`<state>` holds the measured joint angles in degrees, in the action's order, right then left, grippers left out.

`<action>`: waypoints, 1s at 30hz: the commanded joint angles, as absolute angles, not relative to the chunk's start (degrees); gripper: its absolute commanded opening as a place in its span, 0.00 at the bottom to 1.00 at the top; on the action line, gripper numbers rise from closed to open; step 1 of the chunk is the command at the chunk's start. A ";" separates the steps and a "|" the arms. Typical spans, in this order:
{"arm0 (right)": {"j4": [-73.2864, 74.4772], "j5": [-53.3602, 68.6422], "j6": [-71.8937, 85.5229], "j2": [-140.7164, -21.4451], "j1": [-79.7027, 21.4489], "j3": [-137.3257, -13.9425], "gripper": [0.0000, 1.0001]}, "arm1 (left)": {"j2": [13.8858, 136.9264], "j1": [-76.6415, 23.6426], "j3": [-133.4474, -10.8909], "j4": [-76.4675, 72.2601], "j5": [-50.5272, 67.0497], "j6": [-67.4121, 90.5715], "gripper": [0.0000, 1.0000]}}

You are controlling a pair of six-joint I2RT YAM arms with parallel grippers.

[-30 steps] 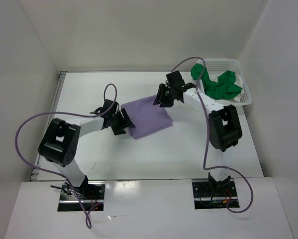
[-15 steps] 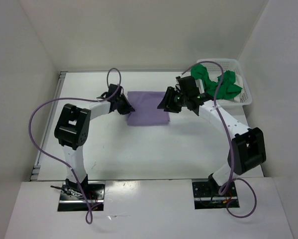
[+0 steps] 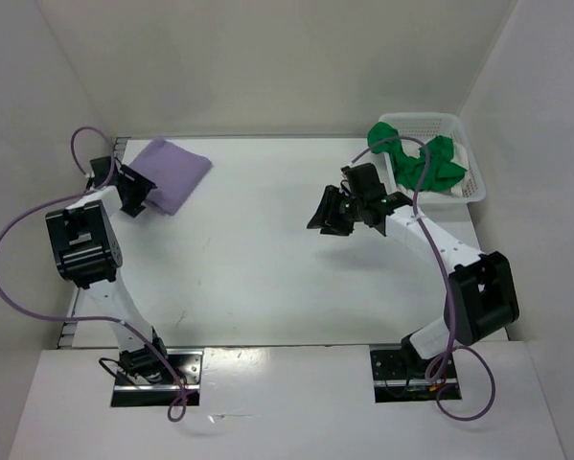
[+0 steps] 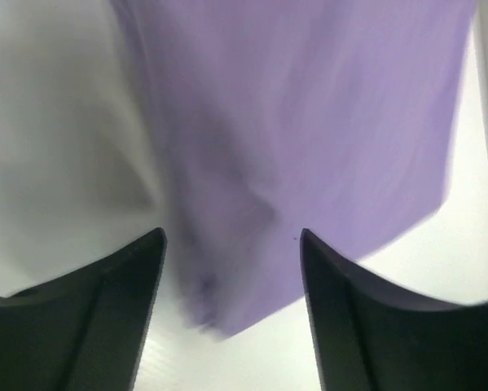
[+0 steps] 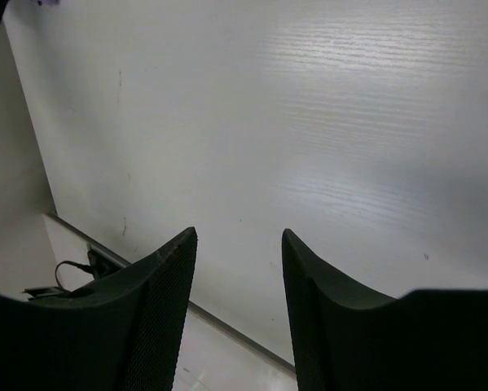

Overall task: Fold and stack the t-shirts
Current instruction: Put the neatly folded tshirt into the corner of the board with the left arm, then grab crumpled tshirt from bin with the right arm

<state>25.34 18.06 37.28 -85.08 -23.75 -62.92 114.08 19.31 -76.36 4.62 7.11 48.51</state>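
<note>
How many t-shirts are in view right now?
3. Purple shirt folded at the far-left corner; green shirt bunched in the basket; cream-white shirt peeking from beneath it, mostly hidden.

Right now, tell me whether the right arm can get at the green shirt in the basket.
Probably yes: the right claw is open and empty, and the green shirt lies uncovered atop the open basket beside that arm.

Robotics lab cell: white walls [image 3: 267,67] box in the table [image 3: 267,278]

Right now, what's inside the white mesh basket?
A crumpled green t-shirt fills the basket, one end draped over its rim. Cream-white cloth peeks out from under it; the rest is covered.
</note>
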 commanded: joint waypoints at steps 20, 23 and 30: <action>29.42 2.04 36.83 -87.78 -15.84 -79.34 0.16 | 82.60 -28.28 -48.52 6.78 27.94 51.94 0.49; 31.20 -5.60 33.93 -94.89 -10.74 -88.02 0.20 | 84.46 -33.03 -46.76 -0.69 31.20 56.59 0.52; 33.92 -6.24 29.27 -110.20 1.75 -103.69 0.67 | 82.36 -33.05 -45.89 -1.47 32.52 54.67 0.90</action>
<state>30.13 -3.46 32.71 -105.12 -0.14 -97.69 85.69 -33.80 -47.00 3.86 30.39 54.26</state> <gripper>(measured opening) 0.633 0.848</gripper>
